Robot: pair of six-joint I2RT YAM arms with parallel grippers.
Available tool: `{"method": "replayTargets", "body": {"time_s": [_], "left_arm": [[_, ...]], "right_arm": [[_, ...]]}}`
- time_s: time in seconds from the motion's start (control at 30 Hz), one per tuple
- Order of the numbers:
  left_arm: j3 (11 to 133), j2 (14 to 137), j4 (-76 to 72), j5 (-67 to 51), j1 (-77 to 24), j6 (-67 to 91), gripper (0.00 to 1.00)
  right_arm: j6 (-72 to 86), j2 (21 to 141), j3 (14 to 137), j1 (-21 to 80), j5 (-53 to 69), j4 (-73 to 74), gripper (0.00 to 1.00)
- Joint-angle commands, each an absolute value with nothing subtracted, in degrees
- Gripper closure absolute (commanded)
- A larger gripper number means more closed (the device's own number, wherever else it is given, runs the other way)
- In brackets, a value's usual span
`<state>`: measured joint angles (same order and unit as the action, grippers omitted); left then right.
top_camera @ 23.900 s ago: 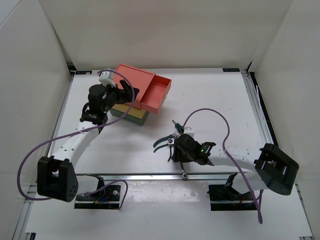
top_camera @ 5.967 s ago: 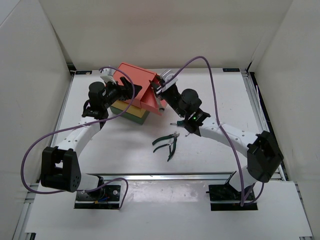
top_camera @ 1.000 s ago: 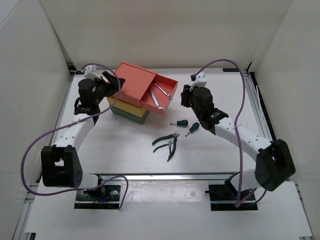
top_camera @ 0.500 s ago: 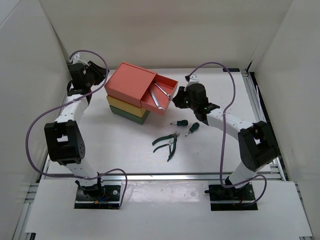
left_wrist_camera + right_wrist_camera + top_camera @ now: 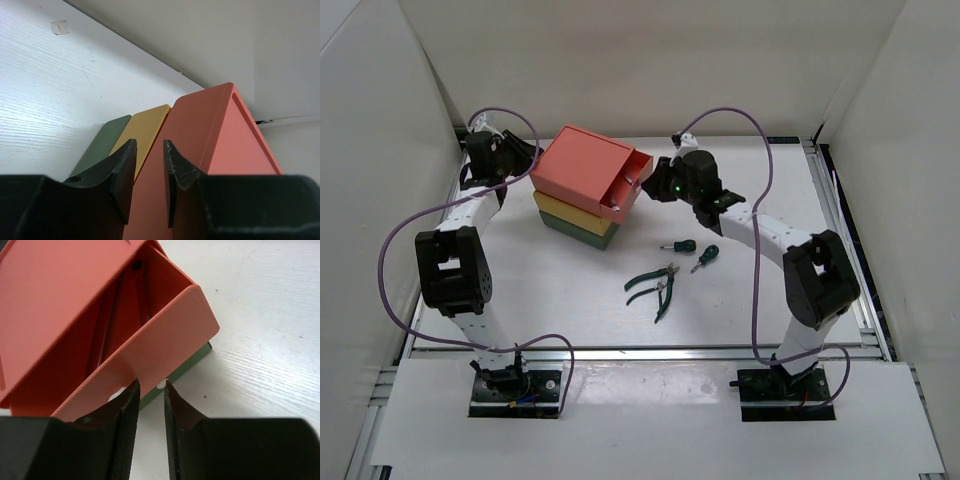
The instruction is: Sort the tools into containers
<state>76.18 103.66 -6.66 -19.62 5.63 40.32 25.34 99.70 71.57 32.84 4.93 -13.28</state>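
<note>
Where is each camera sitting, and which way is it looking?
Top external: high behind the arms, looking down on the table; both arms, the stacked drawers, screwdrivers and pliers show.
Left wrist: on the left arm, facing the back of the stack; the left gripper shows.
Right wrist: on the right arm, facing the red drawer's front; the right gripper shows.
Shared: all three see the red drawer.

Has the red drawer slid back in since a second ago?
Yes. The red drawer now sticks out less from the salmon box, pushed leftward by the right tool.
</note>
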Motion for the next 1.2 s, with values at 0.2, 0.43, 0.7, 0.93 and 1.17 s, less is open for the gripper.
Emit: {"method": "replayTargets", "body": {"time_s": [0.2, 0.43, 0.7, 0.93, 1.17], "left_arm": [[72.6, 103.9, -7.5, -25.1, 4.4, 41.1, 0.61], [70.0, 103.2, -7.8, -25.3, 4.0, 40.7, 0.61], [77.5, 98.6, 3.5, -18.6, 6.0, 37.1, 0.27], [78.8, 90.4, 3.2, -11.9, 4.0, 35.4, 0.05], [74.7, 86.7, -7.0, -12.7, -2.9, 30.3, 0.04]], "right_arm": [[28.5, 108.9, 83.5, 35.2, 10.8, -14.4, 0.7], [28.7, 112.2, 86.8, 35.2, 15.3, -15.6, 0.66], [35.3, 104.1, 68.6, 29.5, 19.8, -32.2, 0.44], [49.7, 111.8, 63.1, 25.1, 34.5, -53.4, 0.42], [61.2, 120.2, 64.3, 24.3, 39.1, -70.3, 0.42]]}}
